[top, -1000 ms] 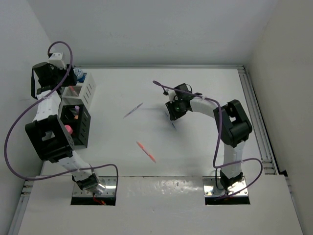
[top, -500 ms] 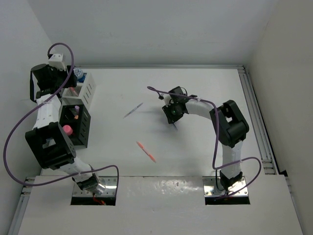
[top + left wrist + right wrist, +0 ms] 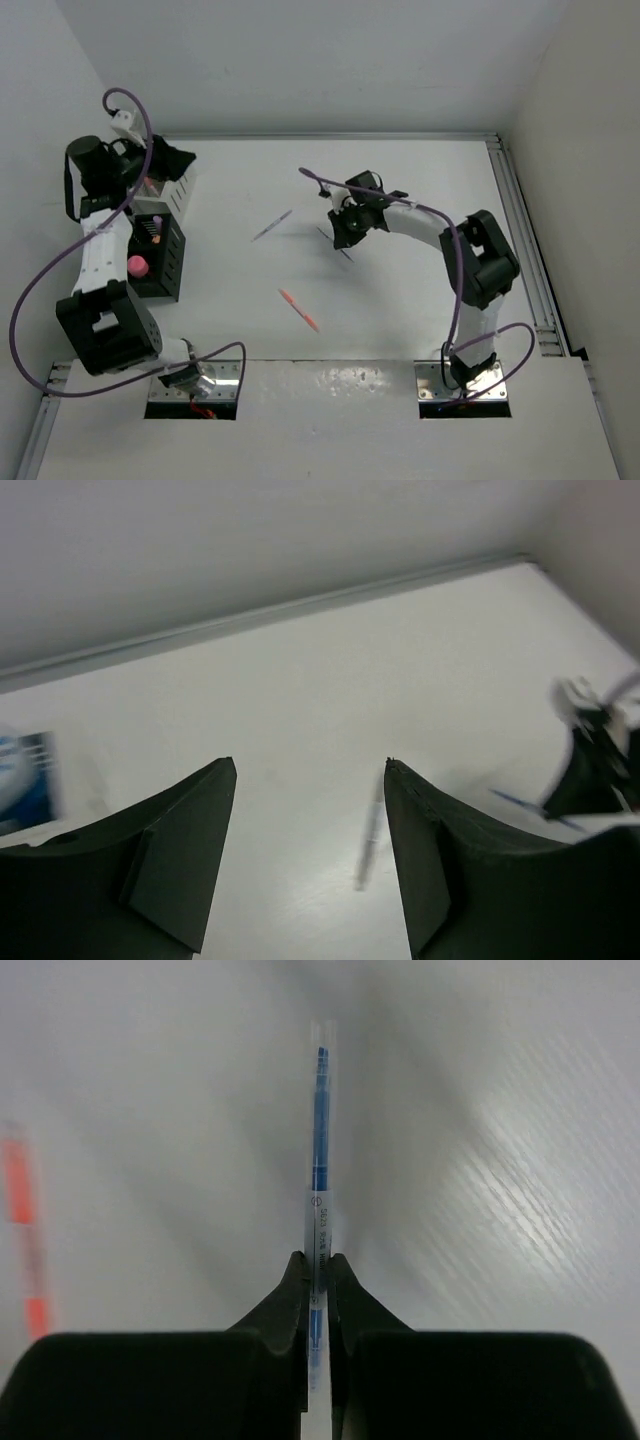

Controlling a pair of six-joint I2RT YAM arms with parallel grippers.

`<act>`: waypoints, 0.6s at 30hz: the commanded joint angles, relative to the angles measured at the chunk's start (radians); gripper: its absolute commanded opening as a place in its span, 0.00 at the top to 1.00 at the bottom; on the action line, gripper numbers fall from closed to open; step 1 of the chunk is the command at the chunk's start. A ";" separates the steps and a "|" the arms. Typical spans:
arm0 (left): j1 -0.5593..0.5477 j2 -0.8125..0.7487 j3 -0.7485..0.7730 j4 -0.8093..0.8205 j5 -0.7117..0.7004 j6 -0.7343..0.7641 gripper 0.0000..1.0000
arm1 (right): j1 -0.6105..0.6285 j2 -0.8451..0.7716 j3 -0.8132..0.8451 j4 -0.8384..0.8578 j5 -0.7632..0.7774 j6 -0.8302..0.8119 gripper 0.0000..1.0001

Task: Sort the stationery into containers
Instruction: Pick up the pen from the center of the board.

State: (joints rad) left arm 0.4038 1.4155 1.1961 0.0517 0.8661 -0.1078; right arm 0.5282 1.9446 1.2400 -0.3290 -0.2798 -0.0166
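My right gripper (image 3: 345,226) is shut on a clear blue pen (image 3: 319,1150) and holds it above the table's middle; the pen pokes out below the jaws (image 3: 336,244). My left gripper (image 3: 172,160) hangs open and empty over the white organiser (image 3: 178,188) at the far left. A black organiser (image 3: 170,262) in front of it holds a pink-capped bottle (image 3: 137,266). A blue-purple pen (image 3: 272,225) and an orange pen (image 3: 298,309) lie on the table. In the left wrist view the blue-purple pen (image 3: 369,840) lies beyond the open fingers (image 3: 190,850), and a blue-labelled jar (image 3: 22,780) shows blurred at the left.
The table is walled at the back and both sides, with a metal rail (image 3: 520,220) along the right edge. The orange pen also shows blurred at the left of the right wrist view (image 3: 25,1250). The right arm (image 3: 592,765) shows at the right of the left wrist view.
My right gripper has moved a little left and closed on the blue pen. My left gripper has swung right, over the white organiser.
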 commanded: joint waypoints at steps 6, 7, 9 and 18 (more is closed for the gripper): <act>-0.305 -0.188 -0.214 0.235 0.202 -0.418 0.25 | -0.030 -0.277 0.066 0.321 -0.438 0.423 1.00; -0.331 -0.190 -0.216 0.237 0.189 -0.431 0.24 | -0.028 -0.309 0.044 0.378 -0.446 0.475 1.00; -0.391 -0.194 -0.213 0.238 0.163 -0.441 0.23 | -0.022 -0.328 0.036 0.421 -0.464 0.504 1.00; -0.528 -0.153 -0.156 0.281 0.132 -0.449 0.23 | 0.019 -0.355 0.050 0.467 -0.538 0.550 1.00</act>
State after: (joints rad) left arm -0.1062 1.2514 0.9867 0.2466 0.9966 -0.5144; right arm 0.5343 1.6024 1.2869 0.0750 -0.7635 0.4950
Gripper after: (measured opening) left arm 0.772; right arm 0.024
